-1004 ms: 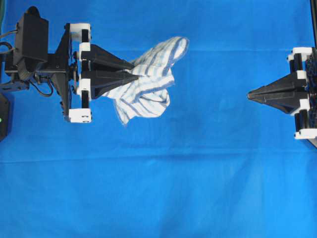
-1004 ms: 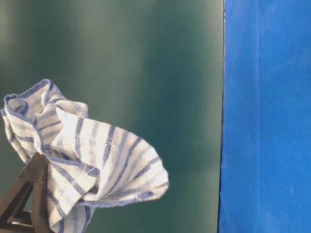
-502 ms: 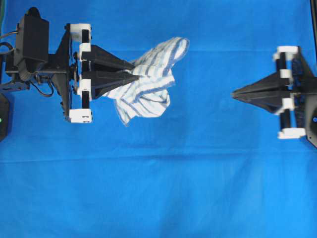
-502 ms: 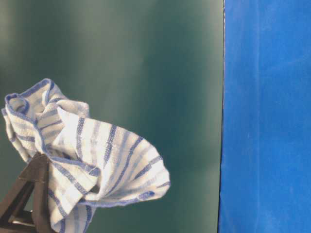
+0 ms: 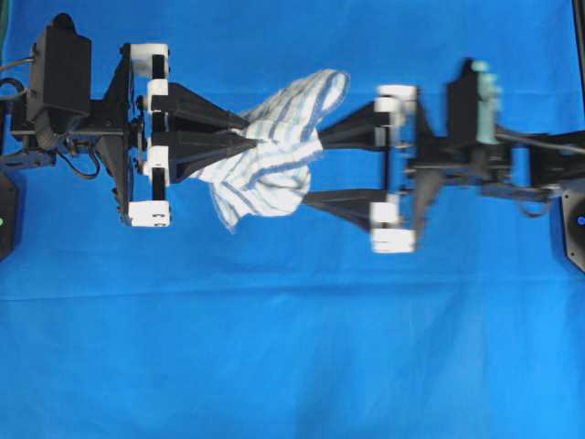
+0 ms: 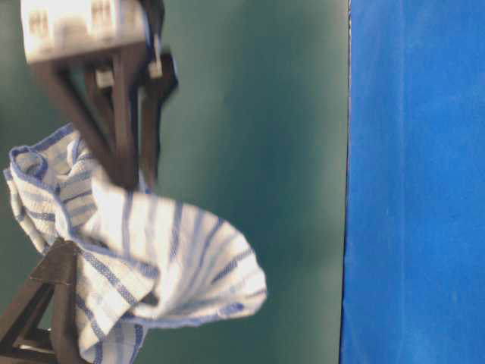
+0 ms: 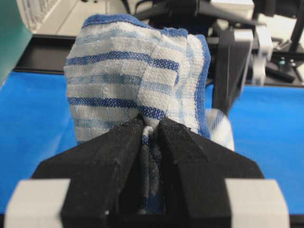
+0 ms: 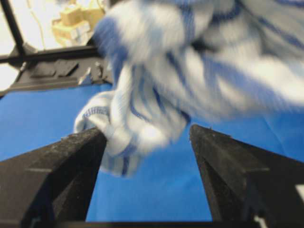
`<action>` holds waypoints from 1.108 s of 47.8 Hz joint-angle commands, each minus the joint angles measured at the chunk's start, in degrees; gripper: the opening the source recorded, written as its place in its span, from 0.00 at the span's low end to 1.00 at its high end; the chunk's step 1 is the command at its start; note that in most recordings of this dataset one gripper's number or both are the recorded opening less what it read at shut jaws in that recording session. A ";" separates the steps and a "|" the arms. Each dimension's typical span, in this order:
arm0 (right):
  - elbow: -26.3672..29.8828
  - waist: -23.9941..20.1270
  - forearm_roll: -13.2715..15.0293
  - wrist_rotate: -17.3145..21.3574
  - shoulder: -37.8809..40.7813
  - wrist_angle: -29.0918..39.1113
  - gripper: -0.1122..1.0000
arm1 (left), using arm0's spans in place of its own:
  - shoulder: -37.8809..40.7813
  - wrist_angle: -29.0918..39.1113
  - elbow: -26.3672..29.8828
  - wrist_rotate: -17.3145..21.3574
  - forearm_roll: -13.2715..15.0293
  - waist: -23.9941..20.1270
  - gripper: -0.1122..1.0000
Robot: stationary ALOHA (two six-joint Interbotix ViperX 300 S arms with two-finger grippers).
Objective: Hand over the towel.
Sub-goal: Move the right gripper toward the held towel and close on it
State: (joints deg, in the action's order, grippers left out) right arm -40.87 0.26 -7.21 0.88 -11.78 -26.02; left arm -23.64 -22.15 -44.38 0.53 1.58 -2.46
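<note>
The right arm is motion-blurred in the overhead view, so its outlines are soft; in the right wrist view the towel (image 8: 190,61) is also blurred and cut off at the top and right edges. The table-level view shows only the tips of each end effector, with the arms out of frame. In the left wrist view the towel hides most of the right end effector (image 7: 228,71) behind it. The towel (image 5: 274,151) is a soft white cloth with thin blue and grey stripes and a darker blue hem, bunched into loose folds. It hangs in the air above the blue tablecloth (image 5: 292,347) that covers the table, left of centre in the overhead view. The left end effector (image 5: 247,131) is clenched on the towel's left edge; the left wrist view shows cloth pinched between its two black fingers (image 7: 118,152). The right end effector (image 5: 311,169) is released, with its jaws spread wide, one on each side of the towel's right portion. Whether its fingers (image 8: 71,156) touch the cloth cannot be determined.
</note>
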 commanded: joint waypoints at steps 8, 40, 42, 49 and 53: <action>10.02 0.18 -0.35 -0.09 7.03 1.14 0.74 | -0.35 -0.53 0.79 -0.18 -0.09 0.18 0.17; 12.13 0.09 0.53 -1.41 9.14 3.96 0.16 | -0.35 -0.70 0.62 0.00 -0.09 0.88 0.17; 12.04 0.18 0.62 -1.41 9.05 4.22 0.16 | -0.35 -0.53 0.62 0.00 -0.09 0.88 0.17; 12.13 0.18 0.79 -1.41 9.14 4.48 0.16 | -0.35 -0.18 0.53 0.09 -0.09 0.88 0.17; 12.13 0.18 0.79 -1.41 9.14 4.57 0.16 | -0.44 -0.26 0.44 0.09 -0.18 0.88 0.17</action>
State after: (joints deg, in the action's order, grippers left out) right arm -30.06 0.44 -6.59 -0.44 -1.85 -21.36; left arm -23.64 -22.15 -44.47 0.53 1.58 -1.67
